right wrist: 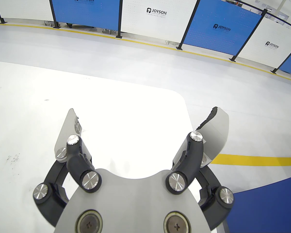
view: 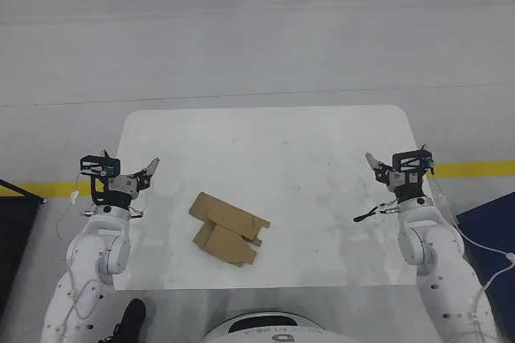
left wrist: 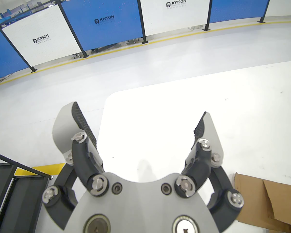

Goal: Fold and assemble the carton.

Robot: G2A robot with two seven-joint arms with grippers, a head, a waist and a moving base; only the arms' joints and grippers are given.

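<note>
Now you see the carton lying partly folded on the table, toward the robot's side and left of centre. Your left gripper hangs spread wide at the left edge and your right gripper at the right edge, both empty.

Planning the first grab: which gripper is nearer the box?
Left. The left gripper is at the edge of the table beside the box; the right gripper is at the opposite edge, farther off.

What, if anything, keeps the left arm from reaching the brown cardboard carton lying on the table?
Likely nothing, so yes: the open left gripper sits at the white table's edge, with bare tabletop between it and the carton.
</note>
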